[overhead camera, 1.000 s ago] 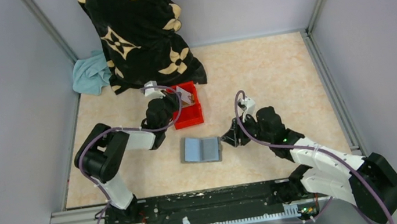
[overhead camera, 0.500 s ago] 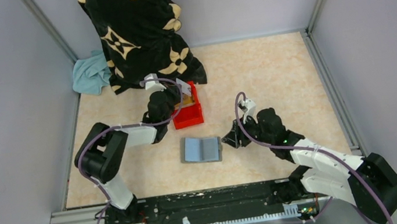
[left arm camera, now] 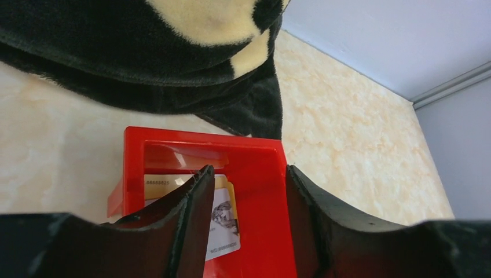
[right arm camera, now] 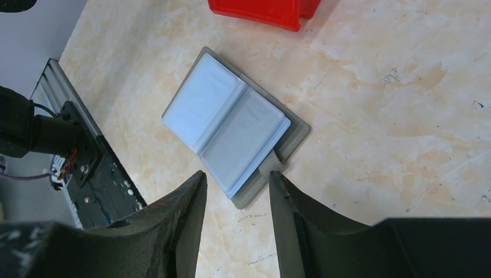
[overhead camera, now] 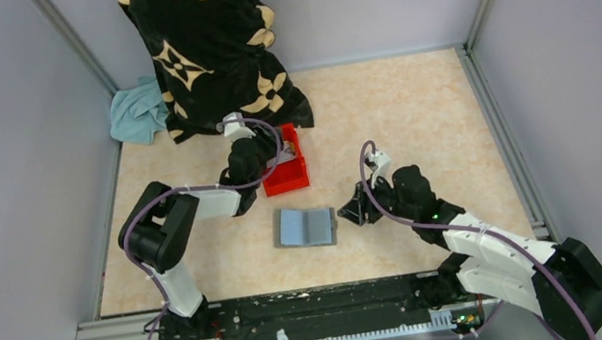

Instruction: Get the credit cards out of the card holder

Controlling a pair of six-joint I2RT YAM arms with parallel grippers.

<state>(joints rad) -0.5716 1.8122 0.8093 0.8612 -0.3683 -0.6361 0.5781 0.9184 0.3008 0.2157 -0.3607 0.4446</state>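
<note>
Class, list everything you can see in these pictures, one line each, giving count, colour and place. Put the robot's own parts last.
table: one, marbled beige, under everything
blanket: one, black with cream flowers, heaped at the far left
cloth: one, teal, far-left corner, beside the blanket
red bin: one, red, centre, just in front of the blanket
credit cards: at least two seen, one pale, one tan, lying in the red bin
card holder: one, grey outside, blue-grey inside, lying open, nearer than the red bin
left fingers: two, black, apart, over the red bin
right fingers: two, black, apart, at the card holder's right edge
</note>
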